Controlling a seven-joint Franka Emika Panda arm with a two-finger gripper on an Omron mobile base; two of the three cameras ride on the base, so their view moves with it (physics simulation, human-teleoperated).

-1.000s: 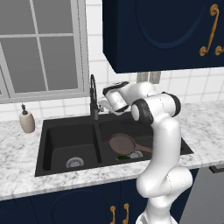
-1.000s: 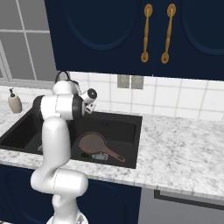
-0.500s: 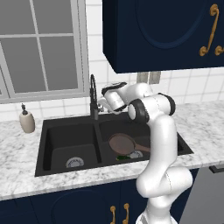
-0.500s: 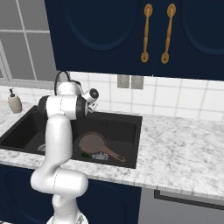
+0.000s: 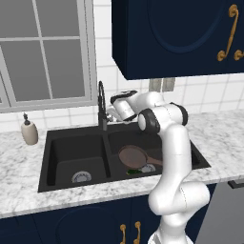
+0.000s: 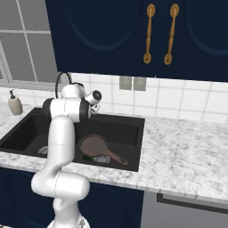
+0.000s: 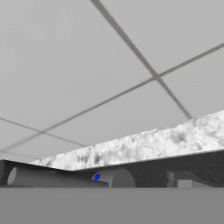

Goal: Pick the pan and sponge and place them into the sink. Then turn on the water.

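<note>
**Pan and sponge in the right basin, hand up by the faucet**

The pan (image 5: 134, 156) lies in the right basin of the black sink (image 5: 57, 143), round bowl toward the central divider and its thin dark handle pointing off toward the basin's right front. In the right base view the pan (image 6: 94, 145) sits the same way, handle running toward the front corner. The sponge (image 5: 134, 170) shows as a small green patch just in front of the pan, at the basin floor beside the silver drain; it is partly hidden by the pan's rim. The left basin holds its own round drain.

The arm reaches over the right basin, and the gripper (image 5: 111, 113) hangs close beside the tall dark faucet (image 5: 101, 102) at the back edge of the sink. Its jaws are spread wide with nothing between them. Whether a finger touches the faucet cannot be told.

A beige soap bottle (image 5: 29, 131) stands on the marble counter (image 5: 224, 133), left of the sink.
</note>
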